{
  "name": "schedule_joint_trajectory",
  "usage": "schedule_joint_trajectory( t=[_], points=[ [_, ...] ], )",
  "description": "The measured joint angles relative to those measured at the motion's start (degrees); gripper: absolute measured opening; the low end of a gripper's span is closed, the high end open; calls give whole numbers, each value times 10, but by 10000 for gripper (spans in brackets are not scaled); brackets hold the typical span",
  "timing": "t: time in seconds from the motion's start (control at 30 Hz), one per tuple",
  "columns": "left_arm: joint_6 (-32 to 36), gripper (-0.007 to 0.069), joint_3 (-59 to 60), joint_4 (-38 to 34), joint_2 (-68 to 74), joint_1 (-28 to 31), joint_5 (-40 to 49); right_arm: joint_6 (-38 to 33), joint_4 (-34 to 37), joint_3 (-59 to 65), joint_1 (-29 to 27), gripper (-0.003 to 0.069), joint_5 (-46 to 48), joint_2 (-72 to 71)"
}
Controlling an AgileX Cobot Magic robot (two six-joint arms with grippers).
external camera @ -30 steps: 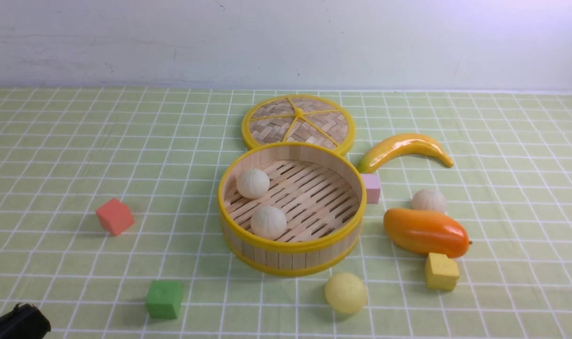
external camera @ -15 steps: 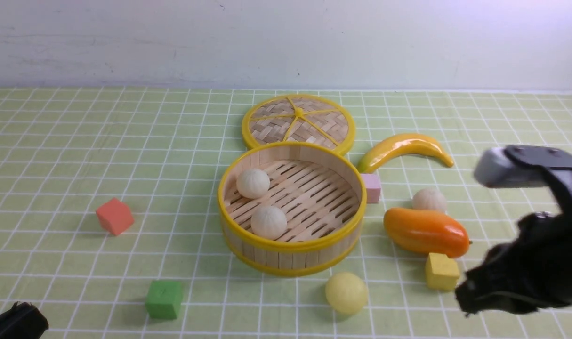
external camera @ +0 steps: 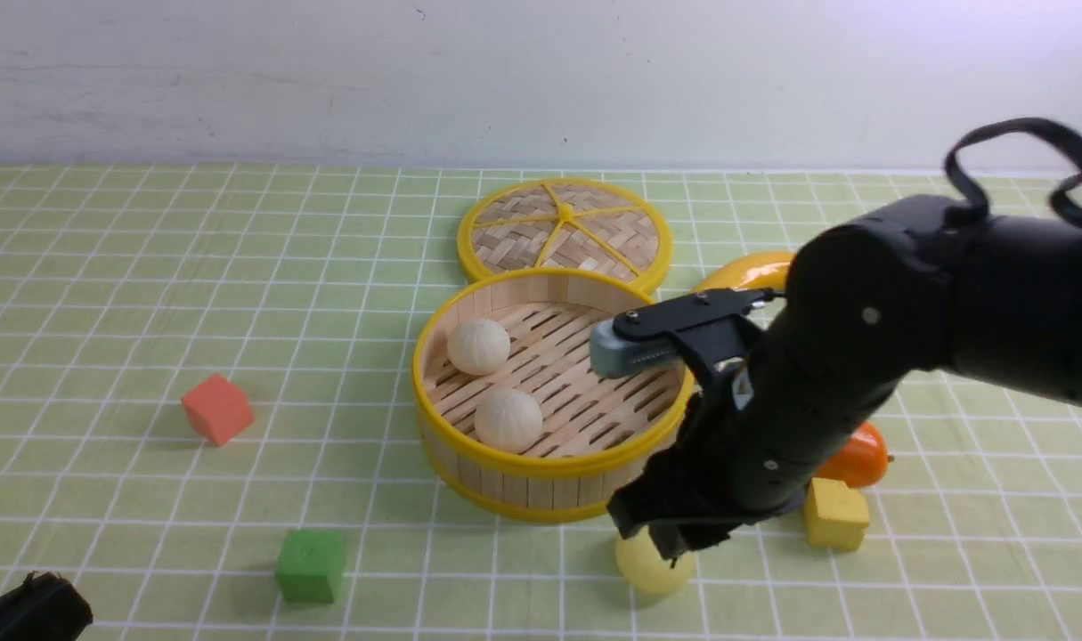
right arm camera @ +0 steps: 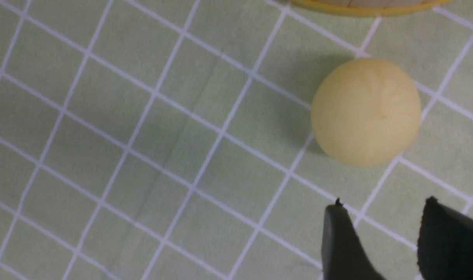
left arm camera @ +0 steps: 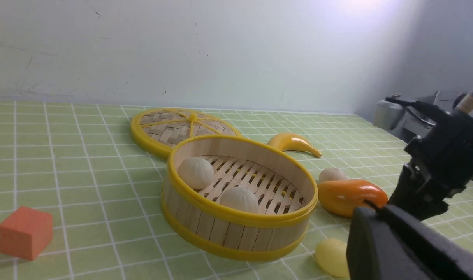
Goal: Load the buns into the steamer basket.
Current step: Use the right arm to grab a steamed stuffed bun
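Readable text: 0 | labels, brands: 0 seen | numbers, signs: 0 seen

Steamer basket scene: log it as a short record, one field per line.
basket: upright, uncovered
in basket: two white buns
yellow bun: on the table, in front of the basket
third white bun: outside, behind the mango
lid: behind the basket
right pincer: open, empty, near the yellow bun
left pincer: shut
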Motion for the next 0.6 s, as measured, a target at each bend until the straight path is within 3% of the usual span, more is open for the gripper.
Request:
schedule_joint_trajectory(
  t=[0.13,0.43,0.53,0.6],
  points=[
    [0,-13,0,0,0,0,0,1,-2,-22,-1,339,-16,50],
    [0,-13,0,0,0,0,2,2,-1,-36,-20,335,-47,102],
    [0,-13,0,0,0,0,2,2,1,-36,-20,306,-51,115],
    [0,-13,0,0,0,0,2,2,1,-37,-20,246,-57,120]
  ],
)
